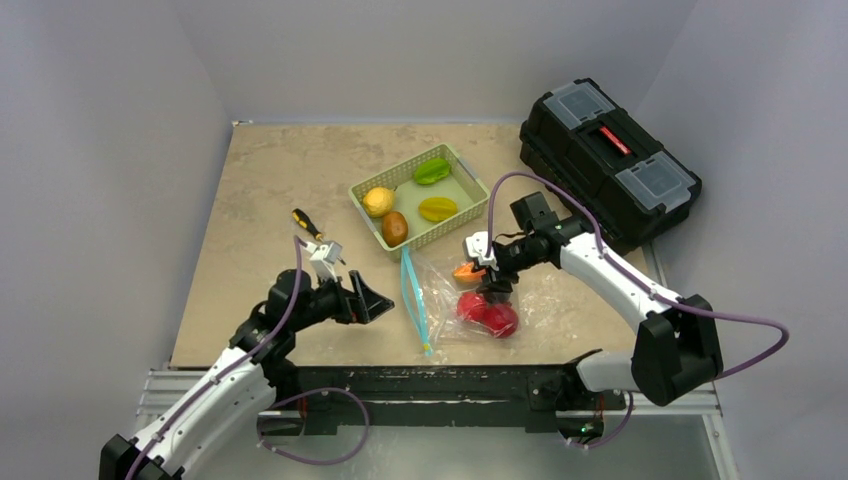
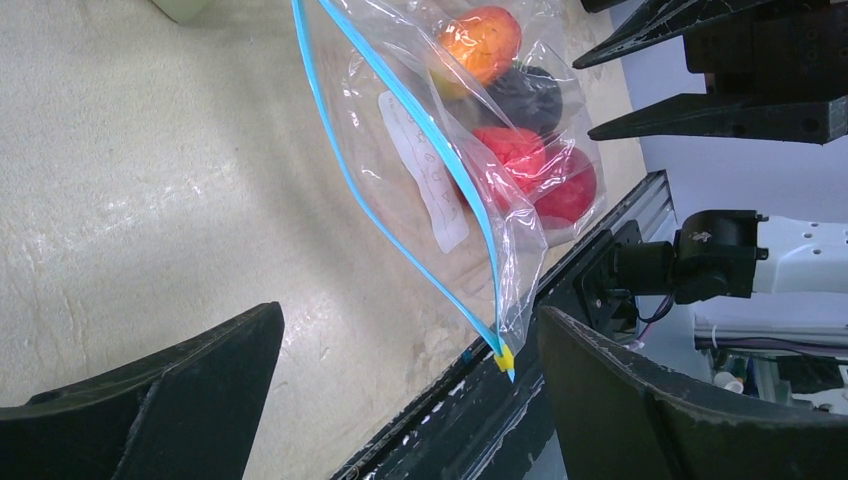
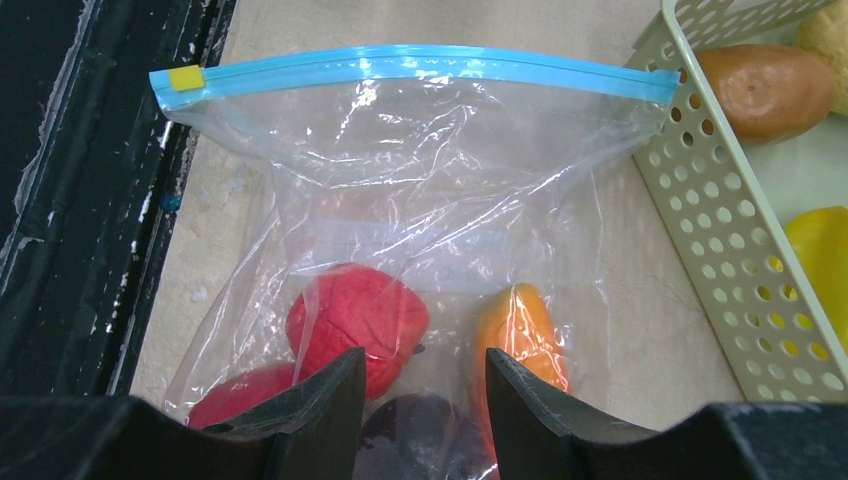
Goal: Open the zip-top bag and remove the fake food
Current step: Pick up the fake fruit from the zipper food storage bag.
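Note:
The zip-top bag (image 1: 445, 295) lies near the table's front edge, its light-blue zipper strip (image 2: 400, 160) parted, with the yellow slider (image 2: 503, 360) at the near end. Inside are fake food pieces: two red fruits (image 3: 355, 320), an orange one (image 3: 520, 335) and a dark purple one (image 3: 420, 440). My right gripper (image 3: 420, 400) reaches down over the bag's closed end, its fingers above the dark fruit. My left gripper (image 2: 410, 330) stands wide open just left of the zipper's middle. The slider lies beyond its fingertips, touching neither.
A green perforated basket (image 1: 470, 190) behind the bag holds a yellow lemon (image 1: 377, 201), a brown fruit (image 1: 394, 228), a green piece (image 1: 432, 171) and a yellow star fruit (image 1: 437, 209). A screwdriver (image 1: 306, 223) lies to its left. A black toolbox (image 1: 608, 160) sits back right.

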Available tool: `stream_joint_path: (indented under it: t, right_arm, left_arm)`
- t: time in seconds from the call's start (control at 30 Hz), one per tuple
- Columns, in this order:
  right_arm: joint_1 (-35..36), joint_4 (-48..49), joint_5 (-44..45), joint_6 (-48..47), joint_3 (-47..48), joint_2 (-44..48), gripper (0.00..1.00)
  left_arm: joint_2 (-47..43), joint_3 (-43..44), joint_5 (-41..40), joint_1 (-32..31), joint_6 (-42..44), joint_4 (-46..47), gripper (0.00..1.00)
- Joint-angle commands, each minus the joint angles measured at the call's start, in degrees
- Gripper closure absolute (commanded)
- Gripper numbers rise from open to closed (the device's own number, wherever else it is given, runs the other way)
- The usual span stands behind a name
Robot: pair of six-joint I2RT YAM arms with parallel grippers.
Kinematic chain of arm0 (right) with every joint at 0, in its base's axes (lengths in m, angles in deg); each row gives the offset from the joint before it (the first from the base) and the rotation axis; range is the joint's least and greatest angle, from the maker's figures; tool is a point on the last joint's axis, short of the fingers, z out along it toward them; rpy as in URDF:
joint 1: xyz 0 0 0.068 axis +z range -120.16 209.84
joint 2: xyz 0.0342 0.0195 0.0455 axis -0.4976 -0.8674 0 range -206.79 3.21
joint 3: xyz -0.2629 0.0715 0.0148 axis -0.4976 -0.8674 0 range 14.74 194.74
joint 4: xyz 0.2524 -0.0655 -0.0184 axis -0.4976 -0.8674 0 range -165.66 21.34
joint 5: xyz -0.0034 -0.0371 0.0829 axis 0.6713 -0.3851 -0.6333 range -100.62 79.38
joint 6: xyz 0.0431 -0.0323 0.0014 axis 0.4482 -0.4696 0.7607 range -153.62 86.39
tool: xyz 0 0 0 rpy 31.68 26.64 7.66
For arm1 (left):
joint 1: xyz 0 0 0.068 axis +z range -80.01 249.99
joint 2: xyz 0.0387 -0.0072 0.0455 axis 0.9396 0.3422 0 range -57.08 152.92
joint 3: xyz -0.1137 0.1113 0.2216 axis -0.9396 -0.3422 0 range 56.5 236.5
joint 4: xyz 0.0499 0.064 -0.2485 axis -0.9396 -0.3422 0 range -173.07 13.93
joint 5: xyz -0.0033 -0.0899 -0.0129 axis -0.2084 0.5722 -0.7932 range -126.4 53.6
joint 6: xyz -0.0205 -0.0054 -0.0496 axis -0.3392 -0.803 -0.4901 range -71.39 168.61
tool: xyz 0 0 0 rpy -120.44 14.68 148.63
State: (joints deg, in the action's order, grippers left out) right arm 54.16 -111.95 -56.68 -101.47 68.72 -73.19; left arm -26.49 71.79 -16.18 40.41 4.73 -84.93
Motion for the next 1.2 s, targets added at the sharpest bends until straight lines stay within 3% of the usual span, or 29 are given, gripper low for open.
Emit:
stream_joint_path:
  t: [0.0,0.23,0.67,1.0,1.17]
  right_arm:
    - [-0.18,-0.20,-0.92,-2.16,-0.66,0.61,0.53]
    - [0.11,1.16,0.26,-2.06,-1.40,0.64,0.52]
    - [1.35,2.24,3.00,-1.67,-2.17,0.54,0.52]
    - [1.35,2.40,4.56,-1.51,-2.64,1.34,0.51]
    - [1.91,-0.05,4.13,-4.27,-3.71,3.29,0.42]
  left_arm:
    - [0.58,-0.37,-1.36,-1.07,0.81,0.85,0.03]
    - [4.68,-1.12,-2.33,-2.93,-0.76,5.13,0.15]
    - [20.01,6.12,-7.69,-7.88,0.00,11.72,0.62]
    - [34.49,13.40,-5.77,-10.42,0.81,16.84,0.73]
    - [40.50,15.83,-4.01,-12.67,0.17,20.03,0.74]
